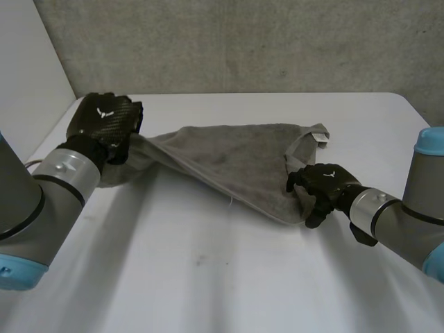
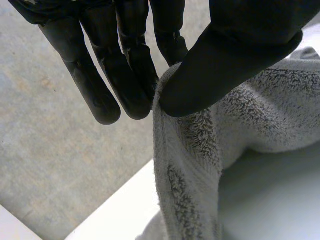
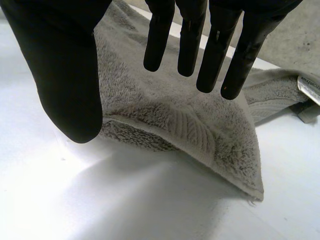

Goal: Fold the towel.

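Note:
A grey towel [image 1: 236,156] is stretched across the white table [image 1: 208,277], its left end lifted off the surface. My left hand [image 1: 104,121] holds that end up. In the left wrist view the thumb [image 2: 220,65] pinches the towel's edge [image 2: 195,150] against the fingers [image 2: 125,75]. My right hand [image 1: 322,184] hovers at the towel's right front corner. In the right wrist view its fingers [image 3: 215,55] are straight and spread from the thumb [image 3: 60,75]. The towel corner [image 3: 200,130] is raised in a fold beneath them.
A white label [image 1: 320,137] sticks out at the towel's far right corner, also visible beyond the right hand's fingertips [image 3: 310,87]. A concrete wall [image 1: 243,41] rises behind the table. Bare tabletop stretches in front of the towel.

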`<state>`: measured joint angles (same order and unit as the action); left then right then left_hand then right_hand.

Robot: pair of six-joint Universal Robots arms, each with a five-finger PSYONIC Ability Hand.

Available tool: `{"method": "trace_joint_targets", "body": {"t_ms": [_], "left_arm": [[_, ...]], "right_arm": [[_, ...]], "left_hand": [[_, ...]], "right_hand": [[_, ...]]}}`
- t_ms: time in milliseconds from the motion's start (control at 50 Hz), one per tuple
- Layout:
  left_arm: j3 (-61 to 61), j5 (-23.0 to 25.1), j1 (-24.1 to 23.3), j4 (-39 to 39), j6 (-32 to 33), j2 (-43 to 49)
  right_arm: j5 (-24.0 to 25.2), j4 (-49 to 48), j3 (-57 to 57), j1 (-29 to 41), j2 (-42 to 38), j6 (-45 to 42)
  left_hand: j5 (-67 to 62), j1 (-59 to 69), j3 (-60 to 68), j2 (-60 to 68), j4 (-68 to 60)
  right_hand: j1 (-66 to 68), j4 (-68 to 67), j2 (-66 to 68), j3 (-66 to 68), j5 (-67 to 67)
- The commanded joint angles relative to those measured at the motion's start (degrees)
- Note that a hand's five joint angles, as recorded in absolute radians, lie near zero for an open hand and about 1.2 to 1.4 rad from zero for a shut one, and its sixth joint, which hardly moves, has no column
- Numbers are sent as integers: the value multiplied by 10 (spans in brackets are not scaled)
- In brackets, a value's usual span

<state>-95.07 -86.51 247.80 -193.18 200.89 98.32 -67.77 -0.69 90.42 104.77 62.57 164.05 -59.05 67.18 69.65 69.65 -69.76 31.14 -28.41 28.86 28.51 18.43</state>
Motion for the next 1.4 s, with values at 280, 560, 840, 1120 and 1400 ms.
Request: {"method": "trace_joint_targets", "body": {"t_ms": [280, 560, 840, 1120, 1400], "left_arm": [[15, -1, 7, 3, -12, 1], [10, -1, 8, 3, -13, 6], [9, -1, 12, 3, -13, 8], [4, -2, 23, 1, -12, 12], [1, -1, 33, 3, -12, 17]], "right_arm": [[-1, -91, 40, -8, -6, -131], [0, -164, 45, -9, -48, -134], [-6, -194, 5, -8, -88, -136], [-16, -193, -46, -11, -122, -134], [-36, -179, -78, -55, -122, -129]], "left_hand": [[-110, 128, 104, 104, -102], [-110, 128, 104, 104, -102], [-110, 128, 104, 104, -102], [-110, 128, 104, 104, -102], [-110, 128, 104, 104, -102]], "right_hand": [[60, -88, 83, 87, 87], [106, -133, 128, 132, 133], [183, -210, 206, 209, 210], [102, -130, 125, 129, 129], [489, -516, 511, 515, 516]]}}
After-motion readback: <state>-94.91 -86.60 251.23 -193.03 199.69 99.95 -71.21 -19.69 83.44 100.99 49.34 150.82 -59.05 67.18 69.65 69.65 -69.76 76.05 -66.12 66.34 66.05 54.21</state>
